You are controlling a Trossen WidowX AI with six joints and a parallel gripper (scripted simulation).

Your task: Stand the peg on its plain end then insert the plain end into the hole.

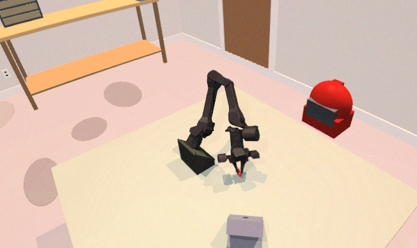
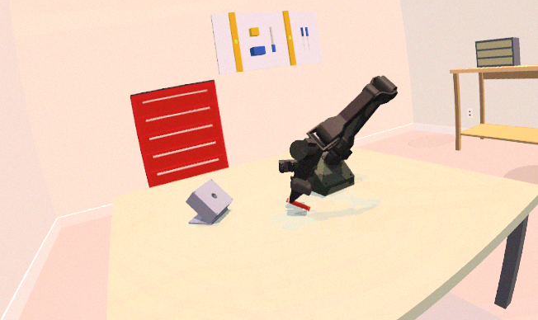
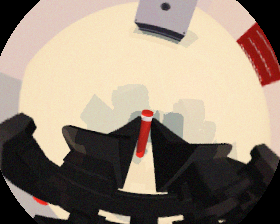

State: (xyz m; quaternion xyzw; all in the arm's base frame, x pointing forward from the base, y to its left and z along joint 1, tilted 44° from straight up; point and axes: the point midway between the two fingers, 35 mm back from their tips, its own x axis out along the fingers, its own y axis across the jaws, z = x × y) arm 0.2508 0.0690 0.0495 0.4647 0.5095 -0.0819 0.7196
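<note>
Peg (image 1: 239,172) (image 2: 299,204) (image 3: 143,134) clamped in your nearly closed gripper (image 1: 240,172) (image 2: 292,201) (image 3: 145,120), white band toward twelve o'clock in wrist view; rotate it upright before lowering gently.

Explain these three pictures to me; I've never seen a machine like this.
The machine is one dark jointed arm, bolted to a dark base. It ends in a gripper, two fingers that pinch things.

The top picture looks down from above, with the sloped panel nearest the viewer. The exterior one looks across the table from the side. The wrist one is taken from the arm itself, looking out past the fingers.

On the pale table stands a grey block, the sloped panel, with one hole in its face.

Held between the fingers is a red peg with a white band near one end. It is tilted.
</note>
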